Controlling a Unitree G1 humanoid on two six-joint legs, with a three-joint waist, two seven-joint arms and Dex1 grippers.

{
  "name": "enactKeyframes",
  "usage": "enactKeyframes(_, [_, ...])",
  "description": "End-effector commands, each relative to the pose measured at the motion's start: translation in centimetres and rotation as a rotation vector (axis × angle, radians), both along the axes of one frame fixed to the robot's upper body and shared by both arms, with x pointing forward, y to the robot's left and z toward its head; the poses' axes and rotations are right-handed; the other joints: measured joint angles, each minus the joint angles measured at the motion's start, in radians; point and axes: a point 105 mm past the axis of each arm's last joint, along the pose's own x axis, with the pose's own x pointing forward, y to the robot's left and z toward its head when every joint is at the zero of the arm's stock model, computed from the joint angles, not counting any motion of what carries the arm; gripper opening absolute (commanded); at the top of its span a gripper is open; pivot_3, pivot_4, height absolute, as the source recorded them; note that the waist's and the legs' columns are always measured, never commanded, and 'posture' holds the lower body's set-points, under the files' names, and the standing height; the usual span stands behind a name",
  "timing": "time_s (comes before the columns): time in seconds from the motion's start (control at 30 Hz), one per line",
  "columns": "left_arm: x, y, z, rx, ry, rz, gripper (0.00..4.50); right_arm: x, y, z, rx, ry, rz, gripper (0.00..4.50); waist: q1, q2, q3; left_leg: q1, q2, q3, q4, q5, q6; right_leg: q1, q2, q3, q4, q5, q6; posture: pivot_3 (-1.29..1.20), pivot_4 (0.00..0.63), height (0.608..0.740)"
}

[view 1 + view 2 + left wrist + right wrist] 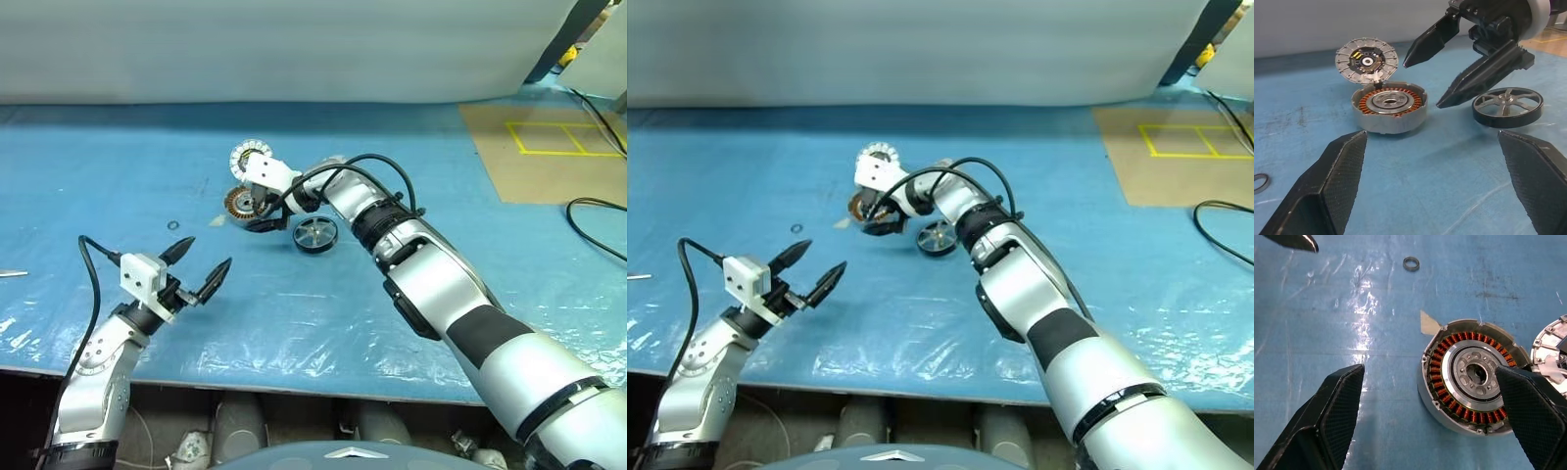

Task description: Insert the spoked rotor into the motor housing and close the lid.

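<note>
Nearest the robot, the left claw hangs just above the blue plastic-covered surface with its two black fingers spread wide and nothing between them. It points toward the parts from well apart, which looks like a waiting pose that leaves room for the other arm.

Farther out, the small flat silver-grey spoked rotor lies flat on the surface, beside the housing but not touching it, its rim free all round. That makes it easy to pick up, and it shows the insertion is not yet done.

Just beyond, the right claw is also wide and empty, angled downward over the gap between rotor and housing, probably lining up for a grasp.

The shallow round grey metal motor housing sits open side up, copper-brown windings exposed, ready to receive the rotor. Behind it the round white segmented lid stands raised on edge at the housing's far rim, clear of the opening.

A small dark ring lies apart on the surface.
</note>
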Motion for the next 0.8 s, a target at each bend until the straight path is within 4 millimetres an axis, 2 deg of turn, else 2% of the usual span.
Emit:
enactKeyframes(0.03, [-0.3,0.2,1.7,0.011,-0.072,0.017,4.5,0.2,0.9,0.8,-0.029,-0.082,0.012,4.48,0.0,0.001,0.0,0.0,0.0,0.0,0.0,0.0,0.0,0.0,0.0,0.0,0.0,0.0,0.0,0.0,0.15,0.74])
enactKeyframes(0.27, [-0.4,0.0,1.6,0.0,-0.075,0.031,4.5,0.8,2.0,0.3,-0.032,-0.183,-0.063,4.48,-0.001,0.001,0.001,0.0,0.0,0.0,0.001,0.0,0.0,0.0,0.0,0.0,0.001,0.0,0.0,0.0,0.15,0.74])
enactKeyframes(0.6, [-0.6,-0.3,1.2,-0.01,-0.066,0.043,4.5,-0.5,3.6,-1.6,0.057,-0.03,-0.13,4.48,0.0,0.002,0.001,0.0,0.0,0.0,0.001,0.0,0.0,0.0,0.0,0.0,0.002,0.0,0.0,0.0,0.15,0.74])
enactKeyframes(0.8, [-0.3,-0.4,1.2,-0.008,-0.068,0.047,4.5,-0.5,3.3,-2.6,0.034,-0.002,-0.164,4.48,0.0,0.002,0.001,0.001,0.0,0.0,0.001,0.0,0.0,0.0,0.0,0.0,0.002,0.0,0.0,0.0,0.15,0.74])
